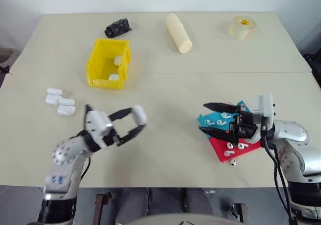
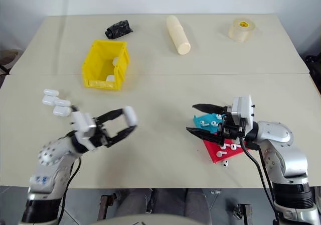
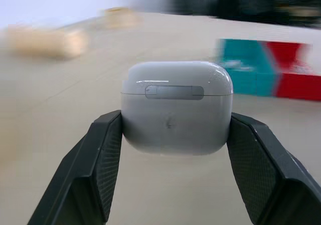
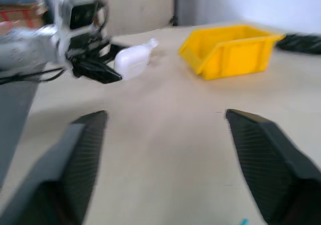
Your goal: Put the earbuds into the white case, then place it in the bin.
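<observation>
My left gripper (image 1: 138, 120) is shut on the white case (image 1: 139, 114), holding it just above the table at the front left. The case (image 3: 176, 107) has its lid closed and sits between both fingers. The yellow bin (image 1: 102, 79) stands behind it, toward the back left, with two white cases inside. My right gripper (image 1: 204, 117) is open with nothing in it and points left, over the blue tray (image 1: 214, 120). Earbuds (image 1: 224, 115) lie on the blue tray and the red tray (image 1: 239, 152), and one earbud (image 1: 232, 162) lies on the table.
Several spare white cases (image 1: 60, 102) lie at the left of the table. At the back are a black crumpled object (image 1: 118, 27), a cream cylinder roll (image 1: 179, 32) and a tape roll (image 1: 243, 27). A seam crosses the table under the bin.
</observation>
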Controlling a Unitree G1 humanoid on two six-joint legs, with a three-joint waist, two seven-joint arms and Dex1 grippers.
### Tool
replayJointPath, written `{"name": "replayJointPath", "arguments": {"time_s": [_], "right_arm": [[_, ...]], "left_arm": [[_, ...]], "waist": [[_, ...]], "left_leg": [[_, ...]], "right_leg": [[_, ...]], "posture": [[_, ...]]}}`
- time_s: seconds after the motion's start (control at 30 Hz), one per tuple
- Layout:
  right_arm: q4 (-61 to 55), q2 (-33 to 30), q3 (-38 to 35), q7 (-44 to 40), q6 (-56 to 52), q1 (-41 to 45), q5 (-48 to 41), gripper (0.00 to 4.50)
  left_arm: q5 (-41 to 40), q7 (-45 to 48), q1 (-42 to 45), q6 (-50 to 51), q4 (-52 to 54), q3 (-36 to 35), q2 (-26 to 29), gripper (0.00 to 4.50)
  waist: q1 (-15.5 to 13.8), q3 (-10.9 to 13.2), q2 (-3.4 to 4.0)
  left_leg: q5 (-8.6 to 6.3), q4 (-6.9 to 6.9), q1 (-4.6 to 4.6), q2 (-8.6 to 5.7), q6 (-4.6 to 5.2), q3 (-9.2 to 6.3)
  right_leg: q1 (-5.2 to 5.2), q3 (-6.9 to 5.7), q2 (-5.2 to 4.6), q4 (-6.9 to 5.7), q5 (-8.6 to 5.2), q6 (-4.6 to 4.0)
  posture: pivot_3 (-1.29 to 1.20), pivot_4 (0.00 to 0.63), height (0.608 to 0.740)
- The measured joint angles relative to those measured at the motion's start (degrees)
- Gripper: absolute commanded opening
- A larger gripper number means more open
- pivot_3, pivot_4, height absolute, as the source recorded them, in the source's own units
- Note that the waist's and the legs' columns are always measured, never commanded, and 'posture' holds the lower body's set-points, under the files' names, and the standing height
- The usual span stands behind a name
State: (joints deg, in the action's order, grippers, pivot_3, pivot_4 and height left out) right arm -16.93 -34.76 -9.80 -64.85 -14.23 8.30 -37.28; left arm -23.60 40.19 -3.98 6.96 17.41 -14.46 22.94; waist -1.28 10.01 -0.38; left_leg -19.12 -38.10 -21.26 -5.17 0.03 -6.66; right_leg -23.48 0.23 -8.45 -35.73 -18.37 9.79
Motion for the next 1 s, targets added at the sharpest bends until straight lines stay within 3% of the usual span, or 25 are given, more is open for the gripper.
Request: {"name": "replayJointPath", "arguments": {"time_s": [0.23,0.43,0.63,0.87,1.0], "right_arm": [[-0.4,3.4,0.4,2.1,9.5,-0.8,4.8,4.48],[1.8,3.4,0.4,3.3,10.9,-1.2,6.2,4.48],[2.7,3.1,0.4,4.4,11.5,-1.2,6.9,4.48],[2.6,2.9,0.6,5.6,11.3,-1.5,7.1,4.48],[2.4,2.9,0.9,6.2,11.2,-1.6,7.1,4.50]], "left_arm": [[-4.6,-11.2,-0.4,7.1,2.0,-4.8,-3.3,2.77],[-4.2,-18.4,11.4,11.4,-4.4,-5.2,-3.0,2.77],[1.5,-20.2,30.2,11.8,-23.2,-3.0,2.5,2.77],[7.1,-16.7,42.2,6.7,-44.0,1.2,4.1,2.77],[8.1,-15.5,45.1,4.7,-49.2,2.1,3.3,4.05]], "waist": [[-0.3,0.0,-0.04],[-0.1,0.0,-0.04],[0.0,0.0,-0.04],[0.3,0.0,-0.06],[0.6,0.0,-0.06]], "left_leg": [[-0.01,-0.08,0.02,-0.12,0.03,-0.07],[0.00,-0.08,0.04,-0.08,0.00,-0.02],[0.01,-0.07,0.03,-0.11,-0.01,-0.01],[0.00,-0.02,-0.03,-0.13,0.00,-0.03],[0.00,-0.02,-0.03,-0.11,0.00,-0.03]], "right_leg": [[0.11,-0.01,-0.07,-0.02,0.00,0.00],[0.06,-0.02,-0.02,-0.10,0.00,0.00],[0.04,-0.01,0.00,-0.23,0.00,0.00],[0.00,-0.09,-0.01,-0.22,0.01,0.01],[0.00,-0.09,-0.01,-0.23,0.01,0.02]], "posture": [[0.00,0.150,0.740],[0.00,0.150,0.740],[0.00,0.150,0.740],[0.00,0.150,0.740],[0.00,0.150,0.740]]}}
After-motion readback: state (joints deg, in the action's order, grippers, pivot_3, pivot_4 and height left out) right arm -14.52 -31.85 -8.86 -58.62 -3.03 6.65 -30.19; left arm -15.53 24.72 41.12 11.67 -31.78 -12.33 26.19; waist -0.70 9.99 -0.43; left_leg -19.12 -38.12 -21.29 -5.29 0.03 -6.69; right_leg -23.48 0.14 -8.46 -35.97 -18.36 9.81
